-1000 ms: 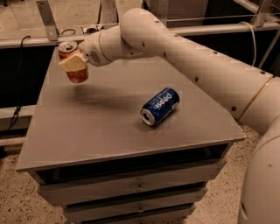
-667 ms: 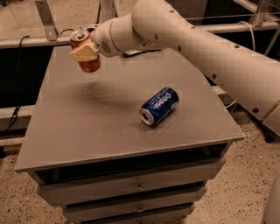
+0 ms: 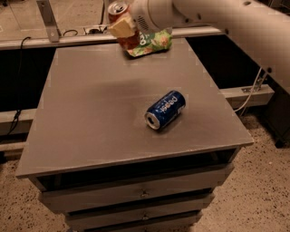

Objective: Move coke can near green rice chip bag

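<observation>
Grey and bare over most of its top, the table [image 3: 90, 113] stands on speckled flooring, with a dark gap under its top and stacked drawer fronts [image 3: 136, 195] below; these are shut and show nothing of their contents. At the far edge the tool [image 3: 123, 29] is clamped on the coke can [image 3: 118, 11]. A pale finger [image 3: 120, 28] lies across the can's red side. The can is held roughly upright with its silver top showing, and its lower end hangs over the far part of the table. Just behind and to the right of it lies the green rice chip bag [image 3: 154, 43], crinkled, on the table's far edge. The can overlaps the bag's left end in this view, and whether they touch cannot be told. Well apart from both, right of the table's middle, a blue Pepsi can [image 3: 165, 109] lies on its side with one silver end turned toward the near left. Counted: two cans, one bag, one tool.
</observation>
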